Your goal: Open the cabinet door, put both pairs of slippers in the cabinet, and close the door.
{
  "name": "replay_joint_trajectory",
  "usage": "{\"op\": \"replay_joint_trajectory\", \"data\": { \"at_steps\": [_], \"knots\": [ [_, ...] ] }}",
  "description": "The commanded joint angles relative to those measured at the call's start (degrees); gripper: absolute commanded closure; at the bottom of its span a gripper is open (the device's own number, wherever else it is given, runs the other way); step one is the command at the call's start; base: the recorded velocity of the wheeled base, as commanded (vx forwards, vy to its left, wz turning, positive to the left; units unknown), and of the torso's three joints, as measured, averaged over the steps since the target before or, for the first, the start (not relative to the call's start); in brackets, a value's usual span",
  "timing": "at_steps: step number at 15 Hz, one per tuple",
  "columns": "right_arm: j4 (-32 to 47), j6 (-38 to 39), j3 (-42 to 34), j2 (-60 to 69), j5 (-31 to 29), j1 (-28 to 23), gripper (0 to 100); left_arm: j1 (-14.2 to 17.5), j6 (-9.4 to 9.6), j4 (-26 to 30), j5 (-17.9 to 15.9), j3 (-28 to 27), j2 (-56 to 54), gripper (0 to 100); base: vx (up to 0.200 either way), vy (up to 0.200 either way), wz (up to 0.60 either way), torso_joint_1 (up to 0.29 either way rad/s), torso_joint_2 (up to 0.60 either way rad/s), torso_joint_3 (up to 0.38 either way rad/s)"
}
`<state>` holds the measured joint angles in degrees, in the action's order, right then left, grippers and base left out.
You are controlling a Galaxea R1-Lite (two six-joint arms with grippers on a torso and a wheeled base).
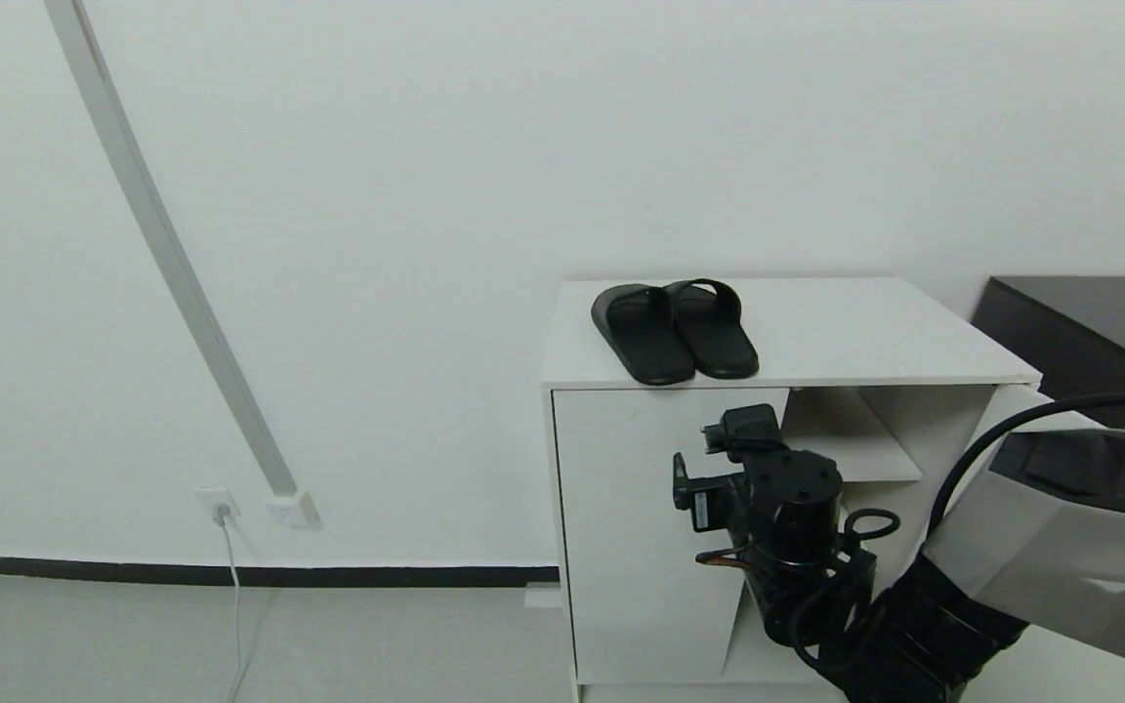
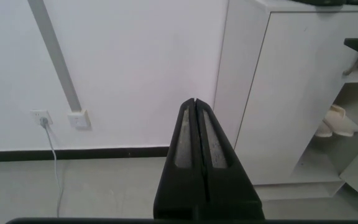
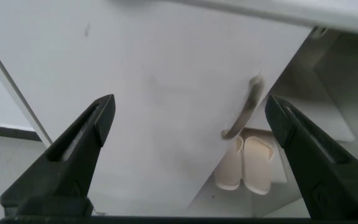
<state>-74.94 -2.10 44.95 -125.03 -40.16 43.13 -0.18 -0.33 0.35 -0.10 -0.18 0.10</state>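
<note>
A black pair of slippers (image 1: 675,330) lies on top of the white cabinet (image 1: 846,332). A white pair of slippers (image 3: 247,163) (image 2: 339,122) sits inside, on the low shelf. A door panel (image 1: 636,527) covers the cabinet's left half, with its handle (image 3: 243,112) at the inner edge; the right half stands open. My right arm (image 1: 787,508) is held in front of this door. The right gripper (image 3: 190,102) is open, its fingers spread wide, facing the handle and not touching it. My left gripper (image 2: 194,106) is shut on nothing, out to the left of the cabinet above the floor.
A dark table (image 1: 1090,332) stands right of the cabinet. On the wall to the left are a slanted conduit (image 1: 162,244) and a socket (image 1: 219,506) with a cable hanging to the floor. Open floor (image 1: 230,635) lies left of the cabinet.
</note>
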Motion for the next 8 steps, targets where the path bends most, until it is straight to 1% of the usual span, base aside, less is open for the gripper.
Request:
{"op": "replay_joint_trajectory", "data": {
  "at_steps": [1,8],
  "knots": [
    [-0.1,0.0,-0.1,0.1,0.0,0.0,0,0.0,-0.02,0.0,0.0,0.0,0.1,100,0.0,0.0,0.0,0.232,-0.56,-0.33],
    [-0.3,0.3,-0.5,0.1,0.2,0.0,0,0.0,-0.11,0.0,0.0,0.0,0.1,100,0.0,0.0,0.0,0.254,-0.58,-0.329]
  ]
}}
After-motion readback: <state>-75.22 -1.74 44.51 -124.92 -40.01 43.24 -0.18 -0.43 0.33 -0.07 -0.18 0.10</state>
